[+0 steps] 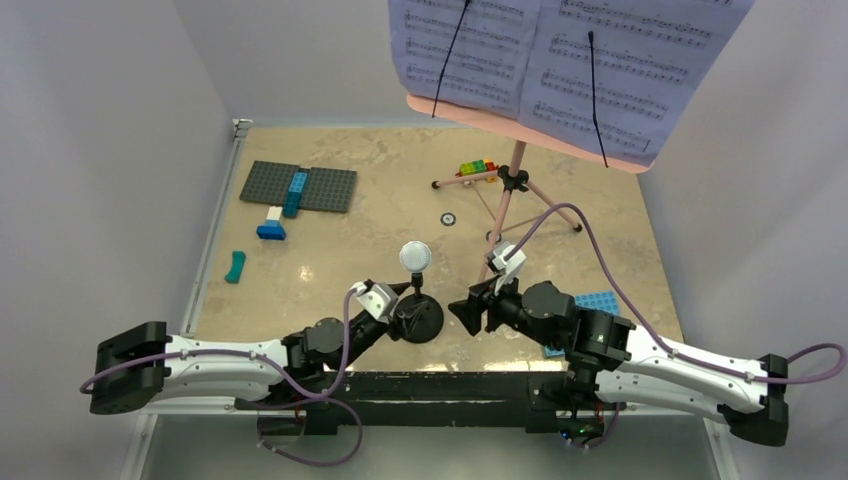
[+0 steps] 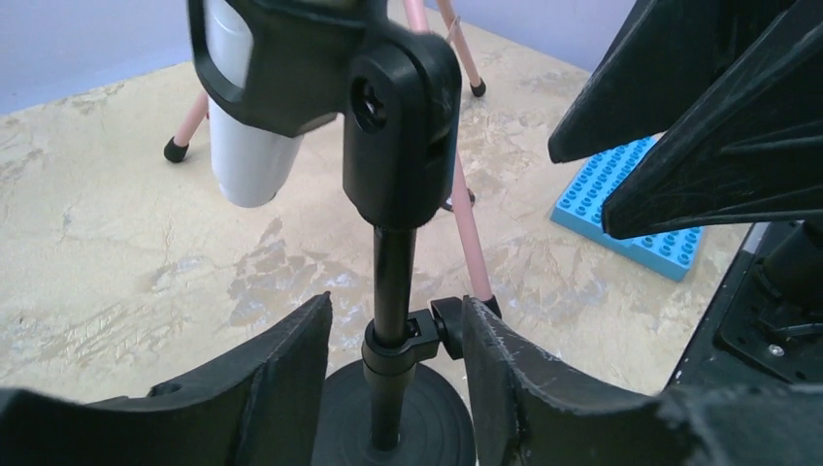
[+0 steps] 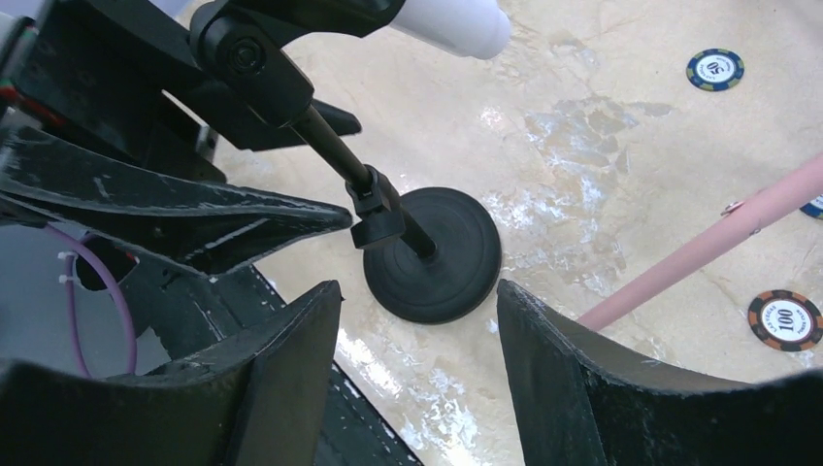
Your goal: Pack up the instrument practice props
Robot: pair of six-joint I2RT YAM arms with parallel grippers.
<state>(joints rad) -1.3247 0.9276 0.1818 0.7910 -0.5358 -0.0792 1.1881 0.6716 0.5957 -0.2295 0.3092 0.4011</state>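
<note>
The thin black mic stand (image 2: 392, 272) stands upright on its round base, long axis vertical. Its pole rises straight through the gap of the left gripper (image 2: 396, 309). That gripper is open: its two fingers (image 2: 281, 388) flank the pole high up, well above the base, with a clear gap on either side. Only the small clamp knob on the pole sits right against the finger on the right of the wrist view. Above the gripper, at the top of the pole, a clip holds the small grey-white microphone (image 2: 247, 146). It is tilted, its round mesh head turned upward in the overhead view and its tail slanting down to the left of the pole.

The right gripper (image 3: 419, 289) is open too and holds nothing. It faces the stand from the opposite side, with the base disc just ahead of its fingertips, near but apart.

Beyond the right gripper, farther out on the counter (image 1: 350, 240), the pink music stand (image 1: 505, 205) stands on its tripod with its post upright. Its desk carries the lavender sheet-music pages (image 1: 560, 60), which face the arms. One pink leg slants past the right gripper's outer side. A blue studded plate (image 1: 598, 300) lies beside the right arm, and poker chips (image 3: 784, 318) lie on the counter ahead of that gripper.
</note>
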